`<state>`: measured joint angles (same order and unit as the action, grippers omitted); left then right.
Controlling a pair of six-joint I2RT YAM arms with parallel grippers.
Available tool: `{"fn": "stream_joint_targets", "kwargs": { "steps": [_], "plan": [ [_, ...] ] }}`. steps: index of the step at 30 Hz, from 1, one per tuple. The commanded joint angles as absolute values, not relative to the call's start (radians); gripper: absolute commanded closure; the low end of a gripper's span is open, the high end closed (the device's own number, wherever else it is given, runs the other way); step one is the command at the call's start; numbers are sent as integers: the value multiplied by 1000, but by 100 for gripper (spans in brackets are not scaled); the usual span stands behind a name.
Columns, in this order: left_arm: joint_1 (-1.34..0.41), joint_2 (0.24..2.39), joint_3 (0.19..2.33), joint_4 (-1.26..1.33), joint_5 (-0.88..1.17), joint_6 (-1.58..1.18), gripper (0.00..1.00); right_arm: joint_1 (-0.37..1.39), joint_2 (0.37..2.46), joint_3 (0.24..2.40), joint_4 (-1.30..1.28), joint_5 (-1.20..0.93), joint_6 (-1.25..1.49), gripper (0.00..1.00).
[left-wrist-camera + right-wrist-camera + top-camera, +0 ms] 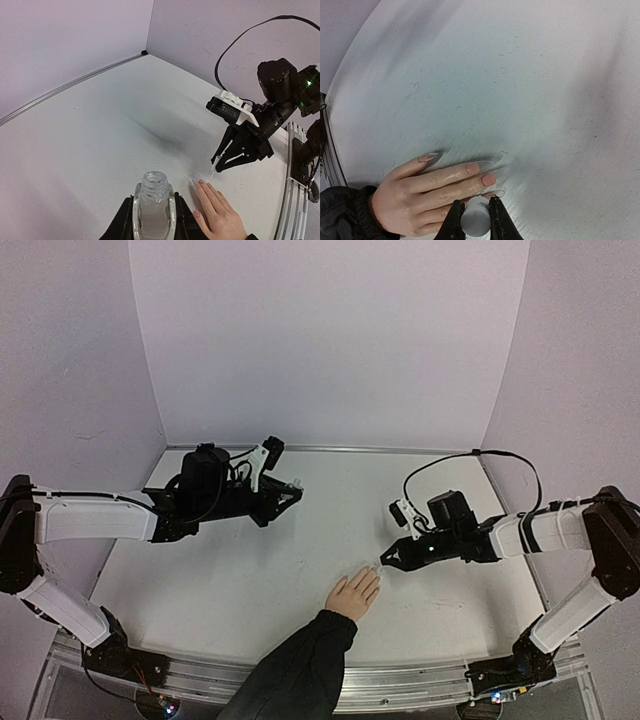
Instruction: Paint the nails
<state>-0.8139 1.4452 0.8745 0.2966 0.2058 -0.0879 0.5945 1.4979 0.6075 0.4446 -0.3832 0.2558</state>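
My left claw (154, 217) is clamped on the uncapped bottle (154, 192). My right claw (475, 205) pinches the white cap (475, 222) just above the nails (488, 179) of the hand (420, 195) on the table (520, 75).

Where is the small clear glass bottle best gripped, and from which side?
Grip the small clear glass bottle on its body below the threaded neck, from the sides, as the left tool does. It is upright and uncapped, so a side grip probably keeps the open mouth level and free.
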Motion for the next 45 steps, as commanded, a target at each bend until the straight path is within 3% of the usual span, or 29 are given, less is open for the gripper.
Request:
{"fn": "stream_joint_targets", "kwargs": {
  "steps": [1,45],
  "plan": [
    [-819,1410,884,357,204,-101,100,603,1514,611,428,-413,241,100],
    [-820,1427,893,357,207,-94,100,607,1577,632,465,-363,266,100]
  ]
}}
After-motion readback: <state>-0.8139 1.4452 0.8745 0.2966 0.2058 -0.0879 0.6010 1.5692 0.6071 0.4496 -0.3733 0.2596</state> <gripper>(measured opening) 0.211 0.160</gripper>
